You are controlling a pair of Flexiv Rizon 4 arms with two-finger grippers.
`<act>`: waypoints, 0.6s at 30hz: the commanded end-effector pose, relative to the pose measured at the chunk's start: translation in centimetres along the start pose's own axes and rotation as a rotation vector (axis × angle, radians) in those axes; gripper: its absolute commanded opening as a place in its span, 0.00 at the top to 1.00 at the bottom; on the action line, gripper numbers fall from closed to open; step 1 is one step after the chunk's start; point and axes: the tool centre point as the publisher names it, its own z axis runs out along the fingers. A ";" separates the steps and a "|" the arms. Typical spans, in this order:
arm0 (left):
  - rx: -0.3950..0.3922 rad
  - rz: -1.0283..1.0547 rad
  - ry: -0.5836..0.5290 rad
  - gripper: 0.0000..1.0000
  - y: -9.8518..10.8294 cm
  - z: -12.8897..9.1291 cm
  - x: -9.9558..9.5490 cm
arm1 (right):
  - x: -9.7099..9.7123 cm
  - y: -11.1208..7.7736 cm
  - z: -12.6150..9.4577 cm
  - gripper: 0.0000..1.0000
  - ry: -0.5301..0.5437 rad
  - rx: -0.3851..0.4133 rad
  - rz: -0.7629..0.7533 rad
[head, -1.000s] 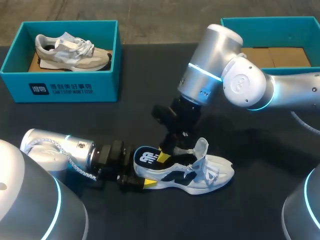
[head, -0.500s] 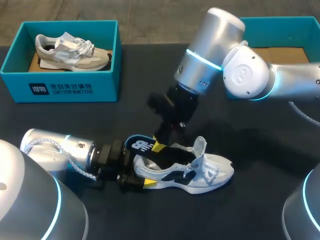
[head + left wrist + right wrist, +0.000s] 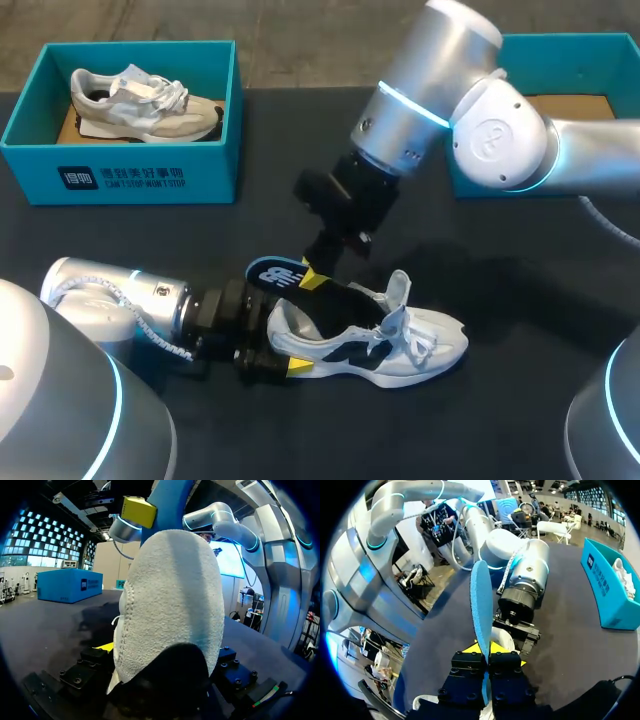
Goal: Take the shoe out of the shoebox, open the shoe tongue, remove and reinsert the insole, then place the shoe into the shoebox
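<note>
A white and black shoe point(image 3: 385, 342) stands on its sole on the dark table, toe to the right. My left gripper point(image 3: 272, 335) is shut on its heel, one yellow fingertip point(image 3: 300, 366) showing on the near side. In the left wrist view the pale heel point(image 3: 172, 605) fills the space between the fingers point(image 3: 107, 646). My right gripper point(image 3: 312, 279) is shut on the blue insole point(image 3: 276, 275), whose heel end is lifted above the shoe opening. The right wrist view has the insole point(image 3: 481, 605) standing up edge-on from the shut gripper point(image 3: 487, 652).
A teal shoebox point(image 3: 120, 180) at the back left holds a beige shoe point(image 3: 145, 100). A second teal box point(image 3: 530, 42) with a cardboard floor stands at the back right, partly behind my right arm. Bare dark table lies in front of and right of the shoe.
My right gripper has risen and moved back and left, drawing the insole's heel end up out of the shoe. The left gripper and the shoe have stayed put.
</note>
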 end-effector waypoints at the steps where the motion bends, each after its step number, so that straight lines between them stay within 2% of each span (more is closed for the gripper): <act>1: -0.001 -0.001 -0.002 1.00 0.3 0.0 -0.1 | 0.1 0.0 0.0 1.00 -0.003 0.000 0.000; 3: -0.001 -0.001 -0.002 1.00 0.3 0.0 -0.1 | 0.1 0.0 0.0 1.00 -0.003 0.000 0.000; 5: -0.001 -0.001 -0.002 1.00 0.3 0.0 -0.1 | -0.2 0.5 0.9 1.00 -0.013 -0.054 0.005; 7: -0.001 -0.001 -0.002 1.00 0.3 0.0 -0.1 | -0.4 1.1 1.1 1.00 -0.016 -0.070 0.004; 9: -0.001 -0.001 -0.002 1.00 0.3 0.0 -0.1 | -0.6 1.6 1.0 1.00 -0.032 -0.126 0.012; 14: -0.001 -0.001 -0.002 1.00 0.3 0.0 -0.1 | -0.5 2.8 -0.6 1.00 -0.103 -0.212 0.005; 18: -0.001 -0.001 -0.002 1.00 0.3 0.0 -0.1 | -0.1 4.0 -2.3 1.00 -0.135 -0.238 -0.002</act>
